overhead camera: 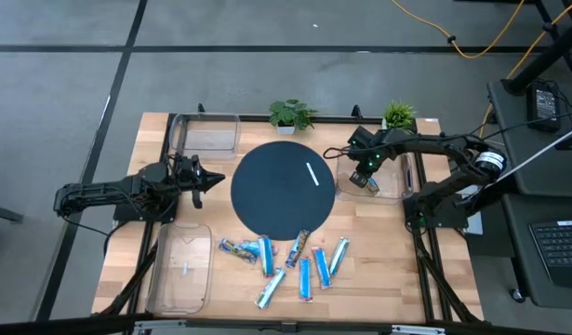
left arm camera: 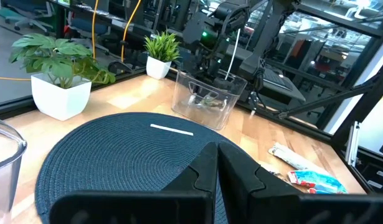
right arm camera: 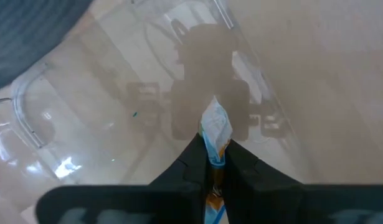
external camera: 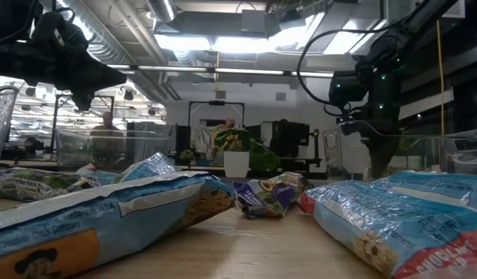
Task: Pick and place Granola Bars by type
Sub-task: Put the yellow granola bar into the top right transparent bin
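1. Wooden table (overhead camera: 379, 270) fills the middle of the high view, with a grey floor around it and a busy workshop behind in the low view.

2. At the right of the high view, the right gripper (overhead camera: 364, 170) hangs over the clear bin (overhead camera: 397, 193) at the table's upper right. Its wrist view shows the two dark fingers nipped close on one granola bar (right arm camera: 214, 134), the wrapper's crimped end sticking up between them, the bin's transparent floor right below.

3. I'd say this is the placing step: the bar is carried to its bin and not yet let go. The next move, as I judge it, is to open the jaws so the bar drops inside the walls, then lift straight out without catching the rim.

4. Whether other bars already lie in that bin I can't be sure; the left wrist view hints at something greenish inside.

5. Further out, a round dark mat (overhead camera: 282, 190) sits mid-table with a thin white stick (overhead camera: 312, 174) on it.

6. Below the mat, toward the lower centre of the high view, the remaining bars (overhead camera: 286, 261) lie scattered, mostly blue, outside any bin.

7. At mid-left, the left gripper (overhead camera: 211, 178) waits with its fingers pressed together on nothing, beside the mat's edge.

8. Two more clear bins (overhead camera: 180, 270) stand at the upper left and lower left.
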Available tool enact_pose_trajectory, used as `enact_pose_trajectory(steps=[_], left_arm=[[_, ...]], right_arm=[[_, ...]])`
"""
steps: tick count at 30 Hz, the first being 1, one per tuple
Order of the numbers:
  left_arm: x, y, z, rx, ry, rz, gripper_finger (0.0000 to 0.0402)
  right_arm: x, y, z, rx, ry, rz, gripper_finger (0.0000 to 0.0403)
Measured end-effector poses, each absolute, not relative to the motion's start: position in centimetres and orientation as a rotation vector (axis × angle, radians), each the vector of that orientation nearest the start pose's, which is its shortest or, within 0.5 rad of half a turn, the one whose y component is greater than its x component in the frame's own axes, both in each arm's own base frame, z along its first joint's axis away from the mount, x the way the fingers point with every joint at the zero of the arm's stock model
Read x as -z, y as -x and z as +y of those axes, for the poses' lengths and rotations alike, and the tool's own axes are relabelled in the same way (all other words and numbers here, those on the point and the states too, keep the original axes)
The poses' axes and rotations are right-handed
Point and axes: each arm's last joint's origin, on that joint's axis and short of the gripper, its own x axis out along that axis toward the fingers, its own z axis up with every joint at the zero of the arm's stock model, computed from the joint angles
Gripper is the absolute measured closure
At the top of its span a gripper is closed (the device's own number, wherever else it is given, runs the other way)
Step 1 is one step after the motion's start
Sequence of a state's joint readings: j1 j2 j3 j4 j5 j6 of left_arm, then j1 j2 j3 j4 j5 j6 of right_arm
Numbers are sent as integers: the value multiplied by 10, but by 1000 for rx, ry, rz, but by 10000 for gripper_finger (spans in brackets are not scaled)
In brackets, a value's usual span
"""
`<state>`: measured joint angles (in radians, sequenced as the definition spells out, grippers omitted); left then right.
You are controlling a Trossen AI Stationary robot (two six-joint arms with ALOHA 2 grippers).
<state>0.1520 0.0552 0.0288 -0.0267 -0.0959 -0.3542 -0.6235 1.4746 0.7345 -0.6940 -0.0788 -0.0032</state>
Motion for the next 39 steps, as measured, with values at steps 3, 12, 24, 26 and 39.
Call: enact_pose_trajectory(steps=[3,12,24,26,39], left_arm=[[-166,-98,18,-255,354,9,395],[-166,-98,18,-255,353,9,395],[-166,-98,18,-255,334,12,395],[-166,-98,18,-255,335,11,395],[-166,-98,18,-253,336,12,395]], right_arm=[[-150,-188,-132,445,-497,1360,366],[-151,-188,-132,437,-500,1351,313],[-177,-191,-135,458,-479,1324,245],[-180,-192,-136,468,-469,1316,244],[-219,-185,-118,439,-424,1330,243]])
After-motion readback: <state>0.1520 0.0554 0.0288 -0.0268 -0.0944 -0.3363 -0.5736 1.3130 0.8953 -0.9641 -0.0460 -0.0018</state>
